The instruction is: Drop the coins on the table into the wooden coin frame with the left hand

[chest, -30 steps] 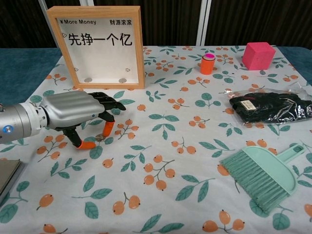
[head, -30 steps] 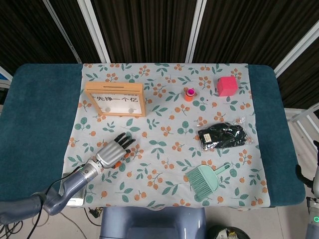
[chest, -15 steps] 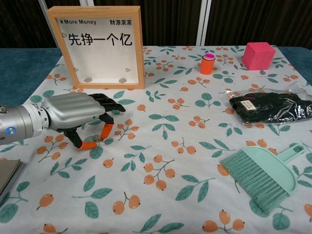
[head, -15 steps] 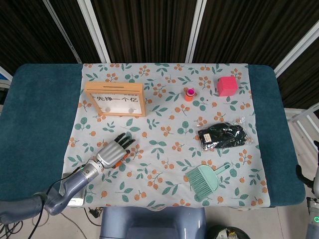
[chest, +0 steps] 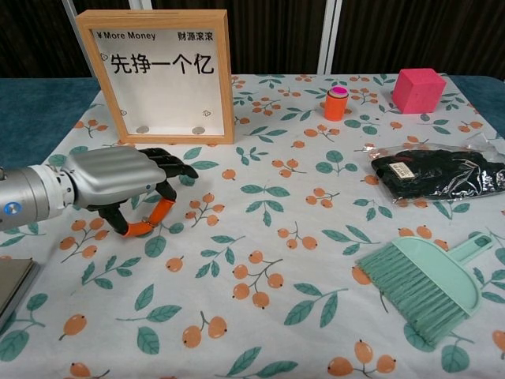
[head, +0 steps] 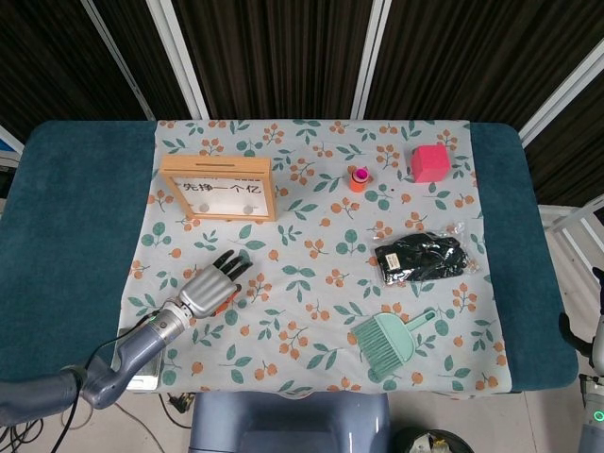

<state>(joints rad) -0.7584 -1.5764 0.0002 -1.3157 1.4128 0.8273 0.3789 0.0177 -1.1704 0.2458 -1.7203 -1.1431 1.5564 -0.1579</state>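
Left robot hand (chest: 118, 185) hangs low over the tabletop (head: 75, 217) just in front of the wooden coin frame (chest: 162, 75), thumb and a finger pressed together at their orange tips, likely pinching a coin, but none is visible so cannot tell. Two coins already lie inside the frame's bottom; its front reads "¥More Money", "财源滚滚", "先挣一个亿". Right robot hand partly visible.

I am looking at my silver left hand (chest: 118, 183), which is hovering low over the floral tablecloth (chest: 260, 260), its orange-tipped thumb and finger (chest: 155, 215) pressing together; whether a coin is sitting between them I cannot tell. The wooden coin frame with a white printed panel (chest: 162, 75) is standing upright just behind it, two coins (chest: 170, 129) lying inside at the bottom.
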